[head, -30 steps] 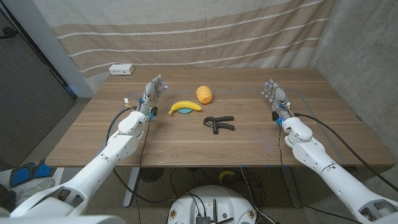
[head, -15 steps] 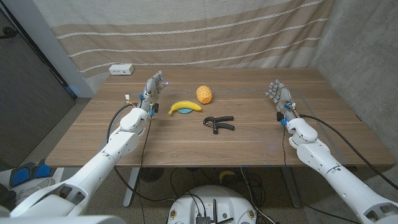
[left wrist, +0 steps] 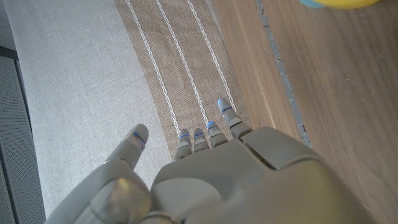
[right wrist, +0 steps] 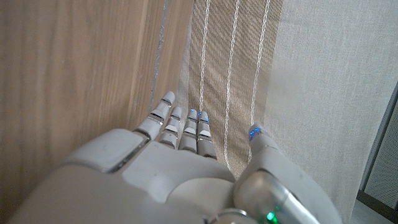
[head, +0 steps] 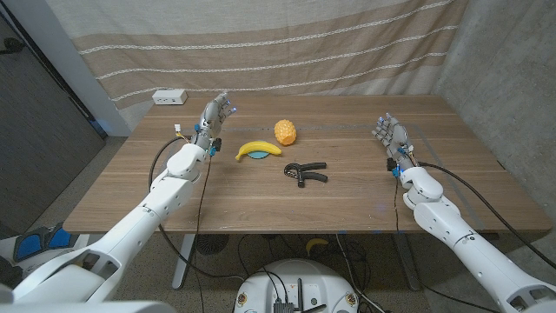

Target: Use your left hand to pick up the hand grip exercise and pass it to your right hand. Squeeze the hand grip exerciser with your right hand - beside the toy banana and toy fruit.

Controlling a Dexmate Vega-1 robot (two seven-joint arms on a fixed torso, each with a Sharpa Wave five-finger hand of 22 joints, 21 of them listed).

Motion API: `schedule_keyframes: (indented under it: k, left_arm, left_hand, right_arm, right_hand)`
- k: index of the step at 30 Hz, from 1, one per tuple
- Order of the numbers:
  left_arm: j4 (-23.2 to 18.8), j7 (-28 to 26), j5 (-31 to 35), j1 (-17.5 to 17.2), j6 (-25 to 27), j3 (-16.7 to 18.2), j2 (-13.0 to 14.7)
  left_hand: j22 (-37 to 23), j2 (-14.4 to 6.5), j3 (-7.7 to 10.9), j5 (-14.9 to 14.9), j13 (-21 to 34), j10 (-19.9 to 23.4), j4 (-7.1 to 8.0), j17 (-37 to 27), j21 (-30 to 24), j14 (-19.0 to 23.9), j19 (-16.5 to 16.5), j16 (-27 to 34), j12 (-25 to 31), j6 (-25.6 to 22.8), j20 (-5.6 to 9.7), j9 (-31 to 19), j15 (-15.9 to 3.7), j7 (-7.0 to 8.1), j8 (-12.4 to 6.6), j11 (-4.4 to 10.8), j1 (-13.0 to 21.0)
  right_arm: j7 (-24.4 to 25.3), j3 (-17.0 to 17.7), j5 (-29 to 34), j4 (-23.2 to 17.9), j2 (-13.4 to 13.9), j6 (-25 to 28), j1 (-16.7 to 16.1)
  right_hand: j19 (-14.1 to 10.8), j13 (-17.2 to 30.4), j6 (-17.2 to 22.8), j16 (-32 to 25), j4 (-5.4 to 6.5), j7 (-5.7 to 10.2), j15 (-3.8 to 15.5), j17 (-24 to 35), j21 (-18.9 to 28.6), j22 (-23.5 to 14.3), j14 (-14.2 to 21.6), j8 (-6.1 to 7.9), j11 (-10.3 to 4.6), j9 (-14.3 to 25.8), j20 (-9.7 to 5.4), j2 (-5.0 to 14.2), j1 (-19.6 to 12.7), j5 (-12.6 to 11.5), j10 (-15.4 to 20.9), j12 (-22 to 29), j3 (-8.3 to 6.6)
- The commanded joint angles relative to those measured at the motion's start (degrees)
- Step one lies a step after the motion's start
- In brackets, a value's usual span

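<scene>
The black hand grip exerciser (head: 305, 172) lies on the wooden table (head: 261, 200) near its middle. A yellow toy banana (head: 258, 149) on a small blue disc sits just behind and left of it, and an orange textured toy fruit (head: 285, 131) stands behind it. My left hand (head: 212, 117) is raised at the table's left rear, fingers apart, holding nothing, well left of the banana. My right hand (head: 390, 136) stands at the right side, fingers apart and empty, far right of the exerciser. The left hand (left wrist: 211, 174) and right hand (right wrist: 180, 168) show extended fingers.
A white power strip (head: 169, 97) lies at the table's back left edge. A striped beige curtain (head: 261, 43) hangs behind the table. A yellow edge of the banana (left wrist: 339, 2) peeks into the left wrist view.
My left hand has risen and shifted slightly back and right. My right hand moved a little to the right and nearer. The exerciser and toys have not moved.
</scene>
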State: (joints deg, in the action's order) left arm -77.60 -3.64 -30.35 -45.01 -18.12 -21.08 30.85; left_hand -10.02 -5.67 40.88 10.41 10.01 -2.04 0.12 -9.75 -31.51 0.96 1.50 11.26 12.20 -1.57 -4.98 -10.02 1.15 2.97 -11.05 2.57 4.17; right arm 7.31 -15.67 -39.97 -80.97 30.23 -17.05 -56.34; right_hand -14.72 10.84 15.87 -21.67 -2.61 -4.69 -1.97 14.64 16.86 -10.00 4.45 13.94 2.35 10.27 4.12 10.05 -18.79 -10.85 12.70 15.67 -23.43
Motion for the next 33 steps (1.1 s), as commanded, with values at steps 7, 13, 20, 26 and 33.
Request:
schedule_keyframes:
  k: [7, 13, 20, 26, 33]
  left_arm:
    - [-0.47, -1.70, 7.96, 2.99, -2.40, -1.02, 2.49]
    - [-1.29, -2.40, 10.81, 3.49, -3.03, -1.56, 3.14]
    - [-1.88, -2.26, 13.74, 4.46, -3.60, -2.44, 3.73]
    - [-3.42, -3.90, 17.94, 4.89, -2.76, -3.19, 4.63]
    - [-5.93, -4.87, 21.58, 4.82, -2.47, -3.65, 5.72]
  left_hand:
    - [-0.24, -1.63, 0.10, 0.08, 0.33, 2.22, -0.76, -0.24, -0.33, 2.84, 1.90, 0.68, 0.43, -1.74, -0.26, -0.16, 0.29, 0.33, -0.45, 0.18, -0.52]
    - [-0.28, -1.50, 0.18, 0.05, 0.37, 3.21, -1.00, -0.29, -0.41, 4.69, 2.83, 0.98, 0.56, -2.48, -0.39, -0.19, -0.28, 0.40, -0.46, 0.42, -0.67]
    - [-0.32, -1.39, 0.27, 0.01, 0.40, 4.13, -1.26, -0.33, -0.48, 6.33, 3.65, 1.21, 0.68, -3.19, -0.57, -0.21, -0.26, 0.54, -0.48, 0.50, -0.78]
    - [-0.35, -1.33, 0.36, -0.01, 0.42, 4.64, -1.46, -0.35, -0.55, 6.93, 4.21, 1.17, 0.72, -3.56, -0.47, -0.22, -0.34, 0.70, -0.46, 0.52, -0.81]
    - [-0.37, -1.31, 0.50, -0.02, 0.44, 5.21, -1.73, -0.35, -0.46, 7.33, 4.37, 1.05, 0.79, -3.89, -0.54, -0.23, -0.59, 0.82, -0.44, 0.61, -0.76]
  right_arm:
    - [2.46, 0.31, 0.66, -1.36, -0.46, 0.06, -1.23]
    - [2.46, 0.37, 0.72, -1.30, -0.67, -0.44, -1.40]
    - [2.70, 0.61, 0.60, -1.90, -0.43, -0.36, -2.06]
    - [2.78, 0.77, 0.70, -1.85, -0.52, -0.87, -2.28]
    - [2.47, 0.96, 0.60, -1.49, -0.78, -1.72, -2.44]
  right_hand:
    - [-0.72, 0.21, 0.74, -0.17, -0.49, 0.02, -0.42, 0.02, -0.24, -0.27, 0.57, -0.23, 0.08, 0.26, -0.09, -0.31, -0.22, -0.40, 0.80, -0.37, -0.28]
    - [-0.77, 0.21, 0.93, -0.15, -0.65, 0.02, -0.39, 0.02, -0.31, -0.28, 0.60, -0.29, -0.03, 0.27, -0.05, -0.27, -0.33, -0.47, 0.87, -0.48, -0.41]
    - [-0.81, 0.23, 1.07, -0.11, -0.93, 0.04, -0.35, 0.00, -0.41, -0.29, 0.63, -0.43, 0.10, 0.28, -0.06, -0.22, -0.57, -0.58, 0.94, -0.64, -0.63]
    - [-0.81, 0.24, 1.12, -0.05, -1.14, 0.08, -0.20, -0.01, -0.51, -0.30, 0.60, -0.55, 0.05, 0.28, -0.08, -0.18, -0.76, -0.67, 1.03, -0.76, -0.81]
    - [-0.85, 0.25, 1.19, -0.04, -1.33, 0.11, -0.27, -0.01, -0.59, -0.30, 0.67, -0.67, 0.02, 0.29, -0.08, -0.16, -0.90, -0.75, 1.11, -0.88, -0.96]
